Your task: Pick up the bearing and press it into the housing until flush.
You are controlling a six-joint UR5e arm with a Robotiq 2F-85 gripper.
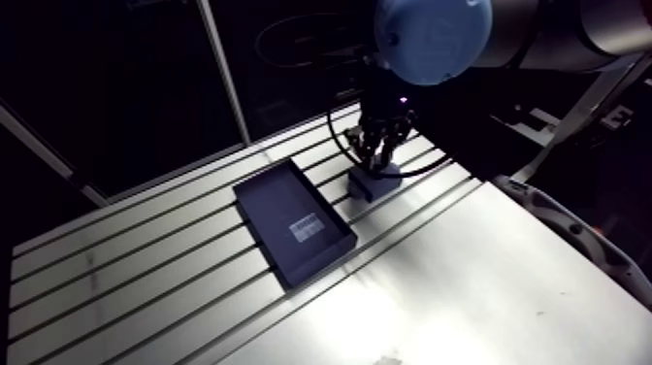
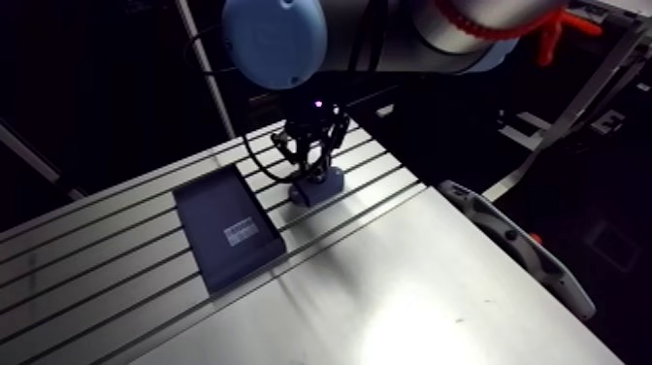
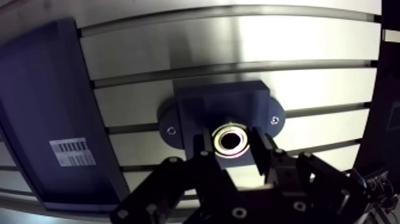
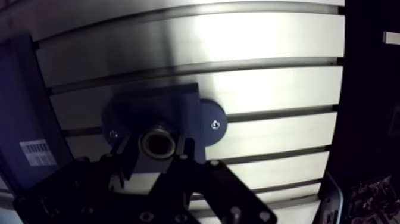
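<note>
The housing (image 3: 223,101) is a dark blue block with two screwed side flanges, bolted to the slotted table. In the wrist view the bearing (image 3: 231,141), a shiny metal ring, sits at the housing's top face between my fingers. My gripper (image 3: 232,146) is shut on the bearing, one fingertip against each side of it. How deep the bearing sits in the bore is hidden. In the arm view the gripper (image 1: 381,146) stands upright directly over the housing (image 1: 374,184).
A dark shallow tray (image 1: 291,218) with a white barcode label (image 1: 306,229) lies just beside the housing. The slotted aluminium table (image 1: 146,282) extends forward, with a smooth plate (image 1: 466,291) on its near right part and an edge rail at the right.
</note>
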